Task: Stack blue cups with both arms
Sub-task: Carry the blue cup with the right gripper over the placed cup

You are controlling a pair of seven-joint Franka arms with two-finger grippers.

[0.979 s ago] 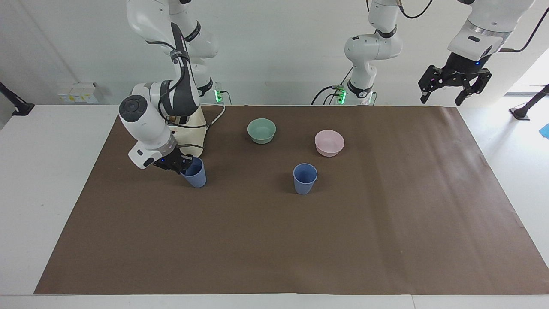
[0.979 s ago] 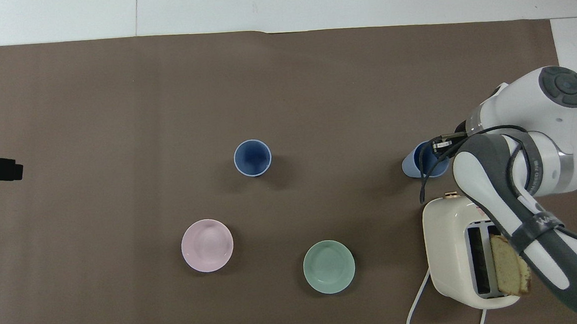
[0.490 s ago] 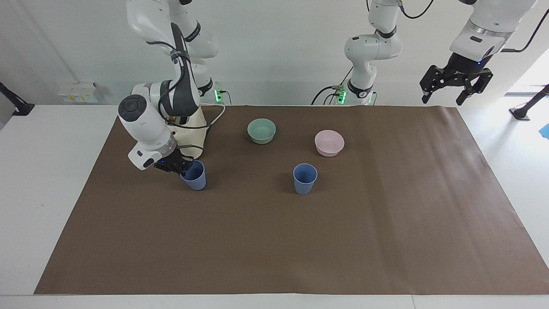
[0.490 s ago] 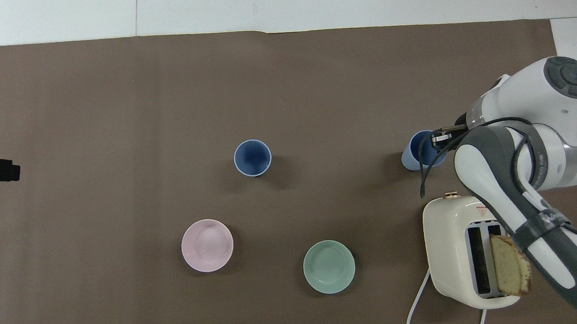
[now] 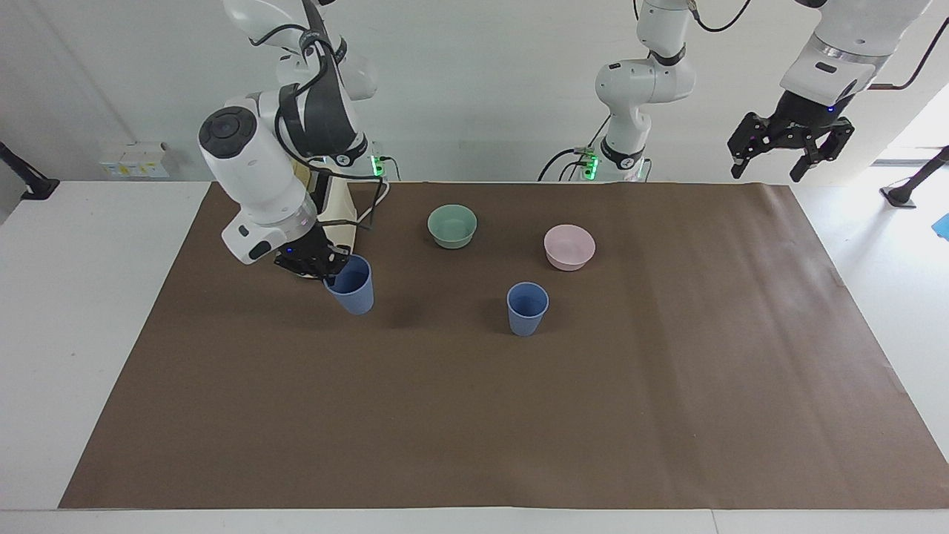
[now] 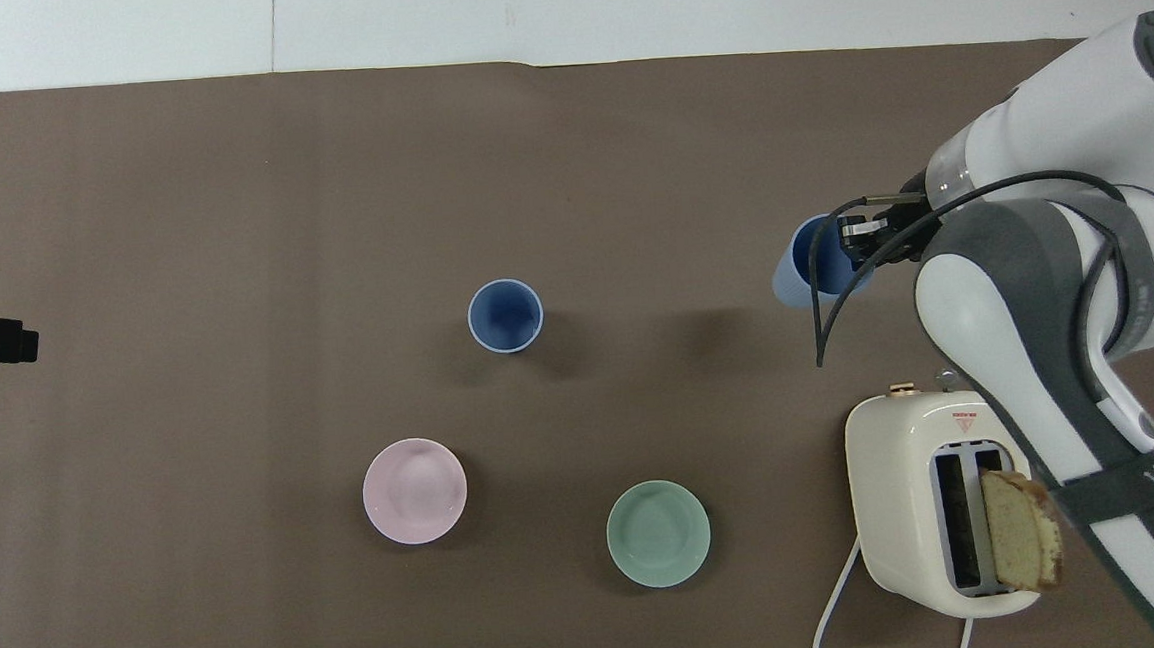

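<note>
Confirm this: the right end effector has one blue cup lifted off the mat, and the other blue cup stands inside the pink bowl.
Not quite. The right end effector does hold one blue cup lifted off the mat, but the other blue cup stands on the mat itself, beside the pink bowl and farther from the robots. The facing view shows it.

The right arm (image 5: 259, 178) hides most of the toaster (image 5: 337, 215) in the facing view
</note>
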